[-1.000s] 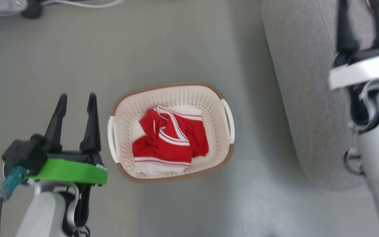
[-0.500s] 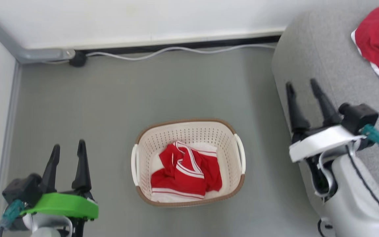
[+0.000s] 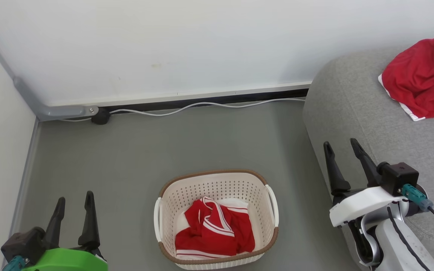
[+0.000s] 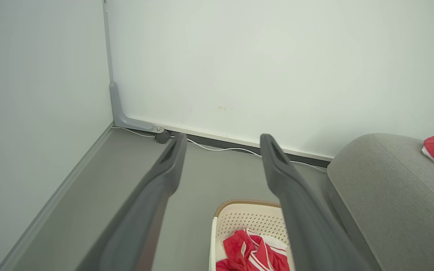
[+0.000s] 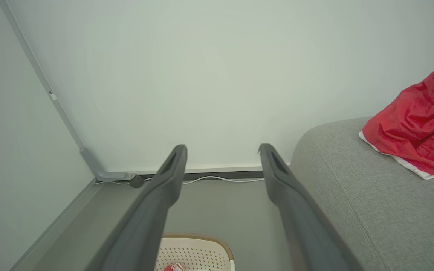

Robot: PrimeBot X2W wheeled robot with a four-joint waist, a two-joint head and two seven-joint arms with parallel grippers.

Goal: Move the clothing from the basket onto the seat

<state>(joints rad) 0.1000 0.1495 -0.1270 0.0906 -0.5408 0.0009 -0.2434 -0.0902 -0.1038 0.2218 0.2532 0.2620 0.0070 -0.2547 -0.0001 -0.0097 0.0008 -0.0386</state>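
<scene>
Whereas wrist views crop the basket (image 3: 217, 186), head view frames it whole.

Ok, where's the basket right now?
Head view, bottom centre: the basket stands on the floor, left of the sofa, with red clothing inside.

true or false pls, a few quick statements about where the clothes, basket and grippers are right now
1. The basket stands on the floor, apart from the sofa. True.
2. The basket is empty. False: a red garment lies in it.
3. A second red garment lies on the sofa. True.
4. The left gripper and the right gripper are both open. True.
5. The right gripper grips a garment. False: it holds nothing and hangs at the sofa's edge.
</scene>
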